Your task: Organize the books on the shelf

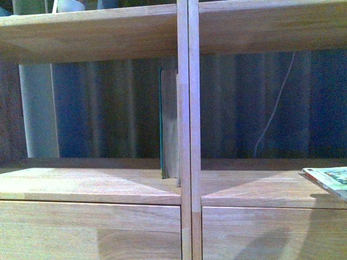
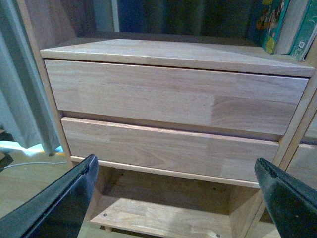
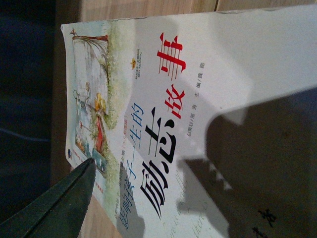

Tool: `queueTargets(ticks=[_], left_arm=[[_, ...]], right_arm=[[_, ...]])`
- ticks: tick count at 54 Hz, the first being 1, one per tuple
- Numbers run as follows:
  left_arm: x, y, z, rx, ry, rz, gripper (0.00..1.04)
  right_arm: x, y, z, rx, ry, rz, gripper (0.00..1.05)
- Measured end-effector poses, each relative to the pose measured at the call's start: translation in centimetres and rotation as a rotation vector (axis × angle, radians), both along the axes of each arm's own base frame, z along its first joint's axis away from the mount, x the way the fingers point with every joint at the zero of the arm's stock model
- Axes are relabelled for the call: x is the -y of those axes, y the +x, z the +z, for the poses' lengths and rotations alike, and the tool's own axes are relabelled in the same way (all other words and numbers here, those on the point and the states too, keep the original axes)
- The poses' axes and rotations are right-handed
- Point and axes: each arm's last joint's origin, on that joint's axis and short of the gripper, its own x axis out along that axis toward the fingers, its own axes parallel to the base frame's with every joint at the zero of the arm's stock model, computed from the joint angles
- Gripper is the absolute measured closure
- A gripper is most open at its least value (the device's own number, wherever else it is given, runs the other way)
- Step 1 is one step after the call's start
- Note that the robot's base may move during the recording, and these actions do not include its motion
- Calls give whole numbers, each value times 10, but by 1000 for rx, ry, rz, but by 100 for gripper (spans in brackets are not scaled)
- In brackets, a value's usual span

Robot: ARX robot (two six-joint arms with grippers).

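A thin, glossy book with a white cover [image 3: 208, 89] (red and dark printed characters, a painted scene along one edge) lies flat in the right compartment of the light-wood shelving unit [image 1: 81, 184]. A taller teal-covered book [image 1: 161, 119] stands upright in the left compartment, against the central divider. Of the right gripper [image 3: 74, 193] only one dark finger shows, at the flat book's corner; spread or pressed, I cannot tell. The left gripper [image 2: 176, 163] is spread wide before two plain drawer fronts [image 2: 173, 94]. A pleated dark curtain [image 1: 108, 108] hangs behind.
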Motion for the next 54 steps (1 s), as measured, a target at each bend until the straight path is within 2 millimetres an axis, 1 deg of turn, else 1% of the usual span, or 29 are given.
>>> queueTargets(ticks=[4, 6, 11, 14, 19, 22, 27, 36, 39, 46, 54], left_arm=[[0, 0, 0, 0, 0, 0, 7], [0, 0, 0, 0, 0, 0, 7], [0, 0, 0, 0, 0, 0, 7], [0, 0, 0, 0, 0, 0, 7], [0, 0, 0, 0, 0, 0, 7], [0, 0, 0, 0, 0, 0, 7], [0, 0, 0, 0, 0, 0, 7], [0, 0, 0, 0, 0, 0, 7], [0, 0, 0, 0, 0, 0, 7], [0, 0, 0, 0, 0, 0, 7], [0, 0, 0, 0, 0, 0, 7]], right_arm=[[1, 0, 0, -2, 0, -4, 8], [1, 0, 0, -5, 2, -6, 12], [3, 0, 0, -3, 7, -13, 26], [4, 0, 0, -2, 9, -17, 33], [4, 0, 0, -1, 11, -20, 49], [4, 0, 0, -1, 12, -20, 55], [4, 0, 0, 0, 13, -21, 71], [4, 0, 4, 24, 13, -19, 93], [4, -1, 7, 33, 14, -17, 97], [4, -7, 10, 41, 15, -15, 97], [6, -24, 13, 48, 14, -16, 97]])
